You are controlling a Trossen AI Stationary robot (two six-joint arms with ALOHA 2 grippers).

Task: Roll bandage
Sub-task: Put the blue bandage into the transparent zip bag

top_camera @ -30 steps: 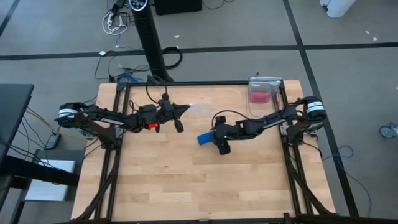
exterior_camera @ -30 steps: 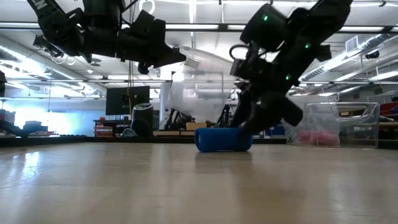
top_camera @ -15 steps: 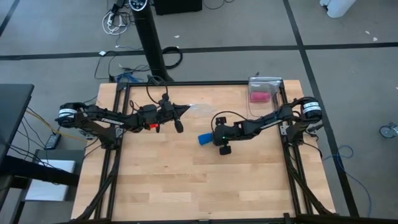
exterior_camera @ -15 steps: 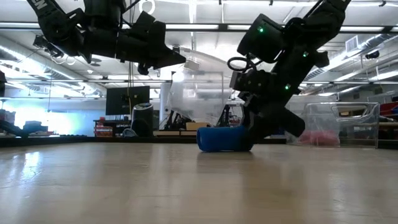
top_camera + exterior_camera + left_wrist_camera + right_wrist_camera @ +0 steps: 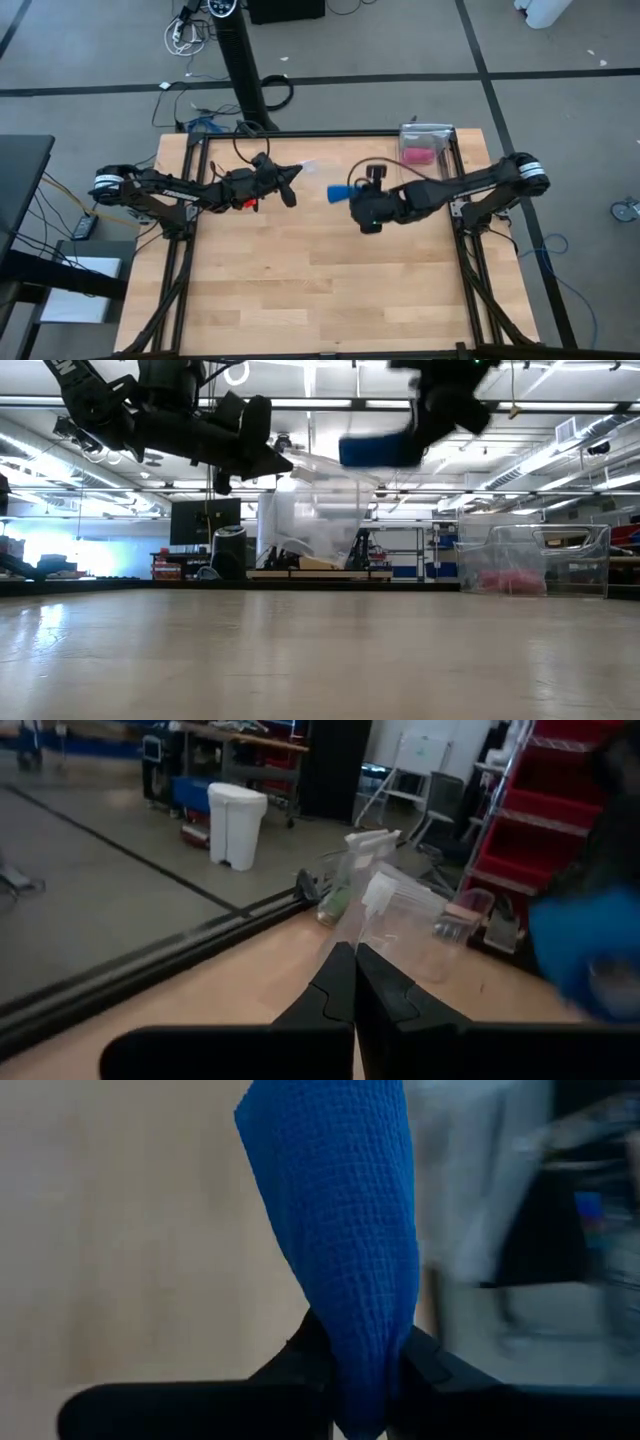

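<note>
The bandage [image 5: 340, 192] is a small bright blue roll, high above the table in the low view [image 5: 378, 450], with my right gripper [image 5: 354, 196] shut on it. My left gripper [image 5: 292, 180] hovers over the table's far left part, shut on a clear plastic bag [image 5: 311, 165]. The bag hangs below its tips in the low view [image 5: 312, 510]. My left gripper pinches an edge of the clear plastic bag [image 5: 368, 925] at its fingertips, coming level from the table's left. The bag hangs slack, clear of the table. My right gripper pinches the blue roll near one end [image 5: 352, 1330] between its two fingers [image 5: 425, 1365], coming from the table's right. The rest of the roll sticks out past the fingertips. It is lifted clear and lies about level.
A clear box [image 5: 428, 150] with a pink roll [image 5: 415, 154] in it stands at the table's far right corner, also in the low view [image 5: 545, 560]. Bare wooden tabletop [image 5: 320, 280] lies toward the near edge.
My right gripper has shut on the blue roll, which lay on the table. It has lifted the roll well clear and carried it a little toward the far edge, turning as it rose.
</note>
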